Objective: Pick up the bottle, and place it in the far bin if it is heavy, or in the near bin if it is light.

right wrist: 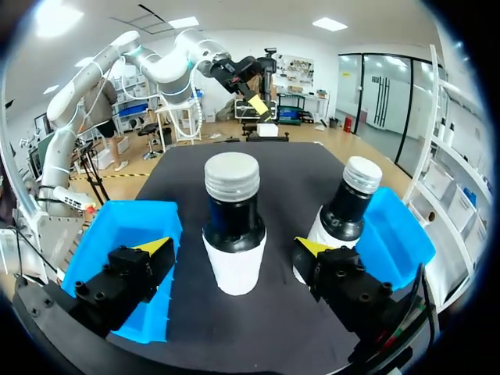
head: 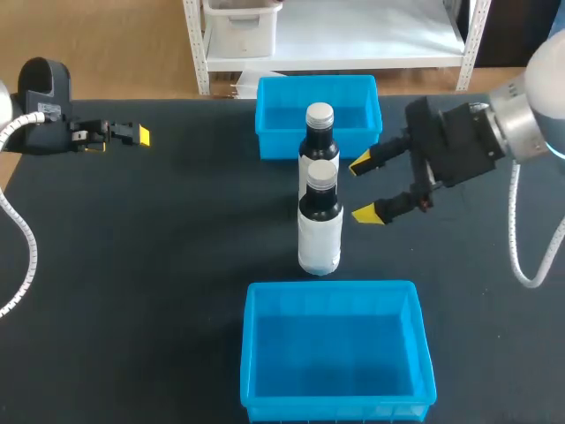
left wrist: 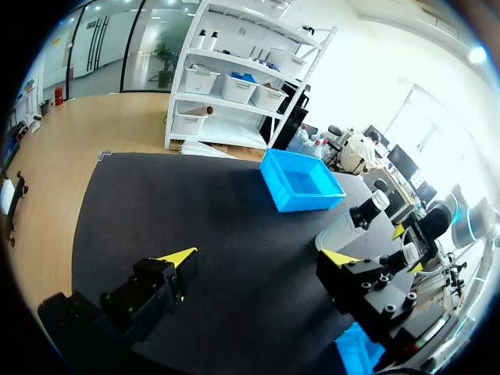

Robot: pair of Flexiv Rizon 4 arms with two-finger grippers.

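Looking down on a dark table [head: 132,265], the closest thing to the viewer is the near bin [head: 331,353], a bright blue open tray sitting at the table's front edge, just right of centre. Just beyond it stands the nearer bottle [head: 320,219], upright, with a dark body, a white label around its lower half and a silver screw cap. The right arm comes in from the right side, and the right tool [head: 364,189] sits just beside this bottle at about neck height, its two yellow-tipped fingers spread apart and holding nothing. In the right wrist view the right tool [right wrist: 233,247] faces the nearer bottle [right wrist: 233,226] head on, the bottle standing ahead of the gap between the open fingers with neither finger touching it. The farther bottle [head: 319,132], of the same look, stands upright directly behind the first and close to it; in the right wrist view it [right wrist: 344,211] appears beside the nearer one. Behind it the far bin [head: 274,115], also blue, rests at the table's back edge. Well apart, at the far left of the table, the left tool [head: 141,135] hangs above the table, and the left wrist view shows the left tool [left wrist: 258,258] with its fingers wide apart, gripping nothing.
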